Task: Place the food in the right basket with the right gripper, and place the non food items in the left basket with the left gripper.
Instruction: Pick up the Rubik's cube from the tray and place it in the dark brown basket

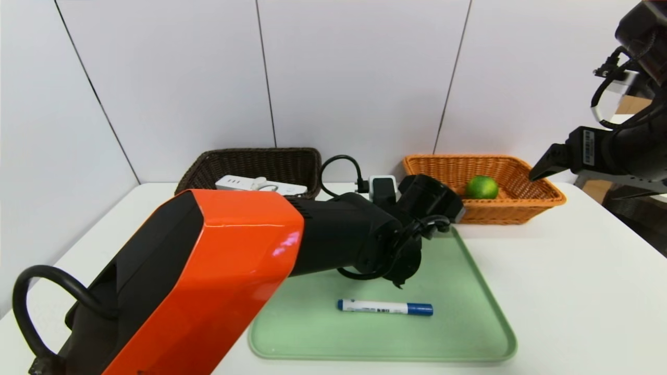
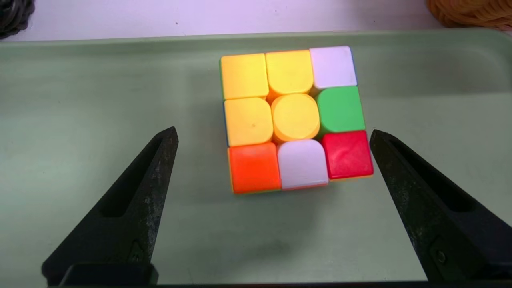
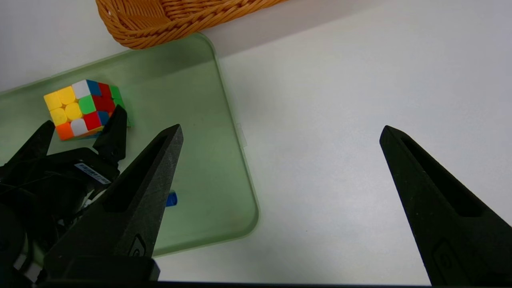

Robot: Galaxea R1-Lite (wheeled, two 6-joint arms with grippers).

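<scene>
**Puzzle cube under the left pincer, not gripped**

Step in hand, as judged: collection of the puzzle cube (image 2: 295,118). The left pincer (image 2: 274,136) is over the green tray (image 1: 458,333), its jaws wide apart, the cube between them but nearer one fingertip. The next move calls for centring on the cube, lowering, then closing; an off-centre descent could knock it askew.

The right pincer (image 3: 282,134) is parked beyond the tray's right side, jaws apart, holding nothing.

Containers: the dark brown wicker basket (image 1: 182,174), at left, contains the white power strip (image 1: 234,182). The orange-tan wicker basket (image 1: 500,211), at right, contains the green lime (image 1: 481,187); the food portion is judged complete. The tray, on the white desk (image 1: 583,291), bears the cube and the blue-capped marker (image 1: 385,307). Both remain to be transferred to the dark basket.
</scene>
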